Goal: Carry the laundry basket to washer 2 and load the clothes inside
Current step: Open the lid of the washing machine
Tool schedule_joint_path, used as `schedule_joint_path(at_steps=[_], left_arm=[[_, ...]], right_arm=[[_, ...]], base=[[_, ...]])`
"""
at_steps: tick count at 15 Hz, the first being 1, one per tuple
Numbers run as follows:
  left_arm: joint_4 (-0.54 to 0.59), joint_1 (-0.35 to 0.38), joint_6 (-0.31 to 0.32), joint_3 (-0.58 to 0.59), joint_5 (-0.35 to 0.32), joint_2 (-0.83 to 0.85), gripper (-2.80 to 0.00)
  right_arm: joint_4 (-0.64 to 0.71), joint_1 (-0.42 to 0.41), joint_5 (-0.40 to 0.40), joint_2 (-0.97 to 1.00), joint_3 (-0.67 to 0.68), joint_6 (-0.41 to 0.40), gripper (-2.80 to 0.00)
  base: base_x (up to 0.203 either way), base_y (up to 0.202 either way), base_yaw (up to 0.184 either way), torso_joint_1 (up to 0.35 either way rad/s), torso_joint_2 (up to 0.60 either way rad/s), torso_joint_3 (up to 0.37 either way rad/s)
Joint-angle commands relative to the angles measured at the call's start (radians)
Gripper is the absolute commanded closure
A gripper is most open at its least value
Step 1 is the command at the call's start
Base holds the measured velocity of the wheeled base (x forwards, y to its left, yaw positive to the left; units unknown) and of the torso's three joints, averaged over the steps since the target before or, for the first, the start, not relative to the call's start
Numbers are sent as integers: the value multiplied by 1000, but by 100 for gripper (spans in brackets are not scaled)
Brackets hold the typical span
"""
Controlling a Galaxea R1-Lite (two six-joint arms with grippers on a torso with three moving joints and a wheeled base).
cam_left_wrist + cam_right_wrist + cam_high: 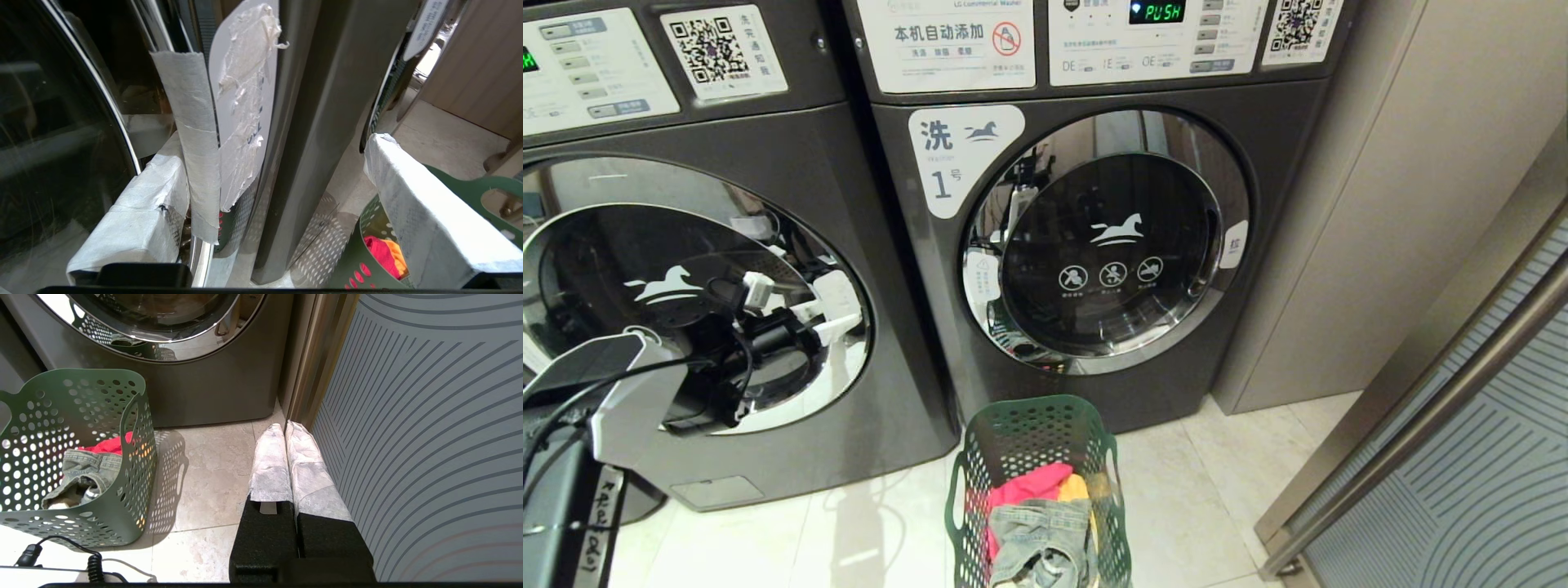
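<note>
Okay, far left first: the left washer (849,204) has its round glass door (572,245) shut. Its number label is not readable, but the neighbour is marked 1, so this one is probably washer 2. The left gripper (273,147) is up against that door's right edge with its jaws spread wide and nothing between them that it grips. One taped finger (139,220) sits just beside the chrome rim, the other reaches out over the basket side. The relation that matters is a taped strip (196,163), likely the door pull, running up and down along the rim. It lies inside the open gap, close to the door-side finger, so its long axis crosses the line the jaws would close on. My read is that the next move is to close on the strip and pull outward, and that the left arm is clearly the nearer one for it. Moving right, the laundry basket (980,457) stands upright on the floor tiles in front of the washer marked 1 (1282,245), below and to the right of the left gripper. The clothes (1037,523) are heaped inside, red and yellow under denim, none loaded yet. Far right, the right gripper (284,428) hangs parked well above the floor by a striped panel (429,416), fingers pressed together and empty, well apart from the basket.
</note>
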Motion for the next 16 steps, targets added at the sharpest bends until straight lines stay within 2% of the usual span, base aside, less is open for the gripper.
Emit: schedule_joint_path(at_steps=[1, 3, 7, 9, 12, 16], left_arm=[[-32, 3, -2, 15, -43, -6, -280], [-63, 1, -34, 34, -46, -10, -280], [-193, -13, -161, 51, -46, -7, -280], [-203, -20, -185, 51, -46, -11, -280], [-286, -31, -225, 101, -49, -19, -280], [-337, -38, -238, 153, -74, -24, -280]], right_arm=[[0, 0, 1, -1, 0, -2, 0], [0, 0, -1, -1, 0, -2, 0], [0, 0, 1, -1, 0, -1, 0], [0, 0, 1, -1, 0, -2, 0], [0, 0, 1, -1, 0, -1, 0], [0, 0, 0, -1, 0, 0, 0]], base=[[0, 0, 0, 0, 0, 0], [0, 0, 0, 0, 0, 0], [0, 0, 0, 0, 0, 0], [0, 0, 0, 0, 0, 0], [0, 0, 0, 0, 0, 0], [0, 0, 0, 0, 0, 0]])
